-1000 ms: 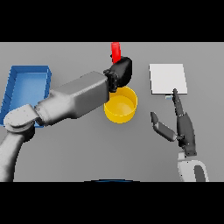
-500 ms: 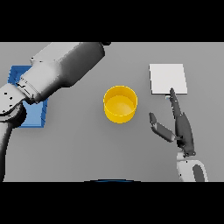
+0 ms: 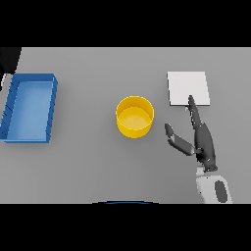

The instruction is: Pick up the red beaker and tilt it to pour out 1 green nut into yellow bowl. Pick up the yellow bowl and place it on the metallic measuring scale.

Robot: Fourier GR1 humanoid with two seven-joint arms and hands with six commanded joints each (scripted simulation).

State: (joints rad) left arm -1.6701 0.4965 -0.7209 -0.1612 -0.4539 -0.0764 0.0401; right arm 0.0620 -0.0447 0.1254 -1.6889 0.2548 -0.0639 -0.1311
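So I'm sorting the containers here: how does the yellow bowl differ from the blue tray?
The yellow bowl is round with a tall wall; the blue tray is rectangular and shallower. The bowl is smaller and stands mid-table, near the open right hand; the tray is larger and lies at the far left. Both are open-topped and rest upright on the grey table.

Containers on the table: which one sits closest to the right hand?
The yellow bowl, round and mid-table, just left of the right hand. The blue tray, rectangular, lies far off at the left edge.
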